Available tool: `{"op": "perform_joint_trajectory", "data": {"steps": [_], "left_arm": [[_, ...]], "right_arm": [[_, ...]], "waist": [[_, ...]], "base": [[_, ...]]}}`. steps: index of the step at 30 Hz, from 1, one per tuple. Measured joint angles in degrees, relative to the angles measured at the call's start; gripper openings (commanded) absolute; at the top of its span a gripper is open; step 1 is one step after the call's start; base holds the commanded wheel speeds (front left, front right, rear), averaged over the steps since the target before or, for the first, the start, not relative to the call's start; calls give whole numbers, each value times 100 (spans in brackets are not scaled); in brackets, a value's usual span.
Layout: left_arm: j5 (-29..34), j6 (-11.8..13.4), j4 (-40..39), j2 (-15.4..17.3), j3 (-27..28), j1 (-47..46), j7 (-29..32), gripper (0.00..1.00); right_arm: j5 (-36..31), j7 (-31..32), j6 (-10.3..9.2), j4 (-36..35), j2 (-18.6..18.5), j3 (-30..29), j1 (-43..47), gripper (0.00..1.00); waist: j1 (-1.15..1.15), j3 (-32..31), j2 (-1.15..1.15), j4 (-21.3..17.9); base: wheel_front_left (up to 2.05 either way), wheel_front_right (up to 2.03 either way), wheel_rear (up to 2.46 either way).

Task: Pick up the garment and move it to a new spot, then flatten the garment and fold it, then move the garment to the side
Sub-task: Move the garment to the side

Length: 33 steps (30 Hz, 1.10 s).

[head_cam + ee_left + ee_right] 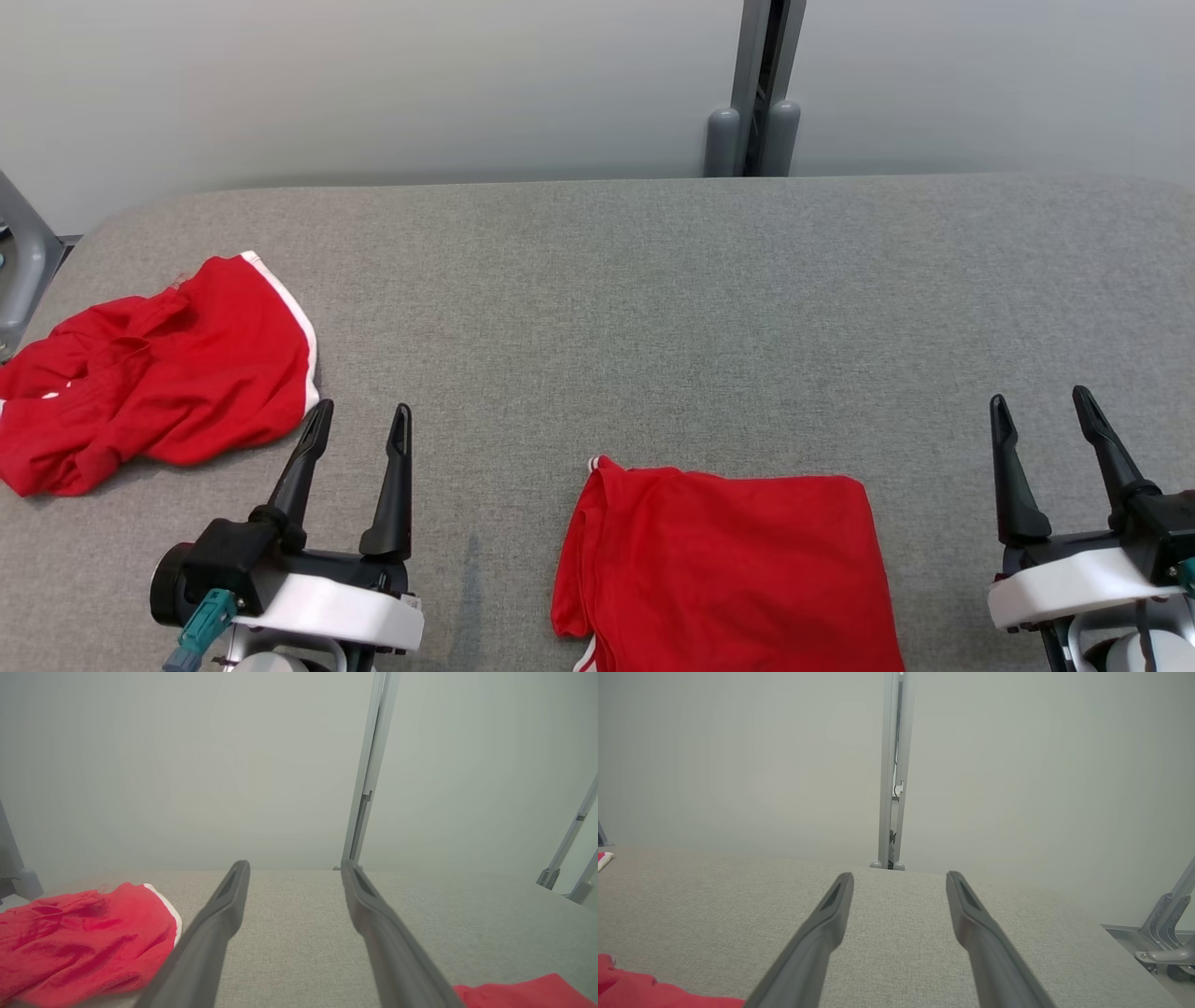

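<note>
The left gripper (362, 407) holds its two dark fingers spread wide with nothing between them, and the right gripper (1039, 395) does the same. Both are empty and touch no cloth.

Between the two grippers lies the folded garment (728, 560), a neat red rectangle with a bit of white trim at its left edge, flat on the grey table (653, 280). The left gripper sits to the left of the folded garment, clear of its edge. The right gripper sits to its right, a little closer. Farther left of the folded garment, and farther from the robot, the crumpled garment (159, 373), also red with white trim, lies in a heap close beside the left gripper's outer finger. A metal post (761, 84) stands beyond the folded garment, at the table's far edge.

Picking up, flattening and folding look done for the folded garment, and what seems left is moving it to the side. The crumpled garment looks unworked and may be a later job, though the pictures cannot settle that.
</note>
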Motion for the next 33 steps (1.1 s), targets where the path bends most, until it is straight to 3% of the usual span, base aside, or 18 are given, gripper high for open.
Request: {"op": "perform_joint_trajectory", "data": {"steps": [9, 13, 24, 33], "left_arm": [[0, 11, 9, 0, -51, -1, 0, 100], [-2, 20, 9, 1, -68, -4, 0, 100], [-8, 18, 92, 1, -108, -7, 0, 100], [10, 0, 105, 1, -137, -3, 0, 100]], "right_arm": [[55, -1, 0, 48, -53, 99, -5, 100], [349, -2, 0, 450, -65, 343, 17, 100], [2137, 36, 0, 1617, -638, 2308, 41, 100], [3154, 345, -1, 2108, -870, 2943, -151, 100]], "waist": [[0, 7, 0, -12], [0, 37, 0, -10], [0, 103, 0, -3], [0, 86, 0, -12]], "base": [[0, 0, 0], [0, 0, 0], [0, 0, 0], [0, 0, 0]]}}
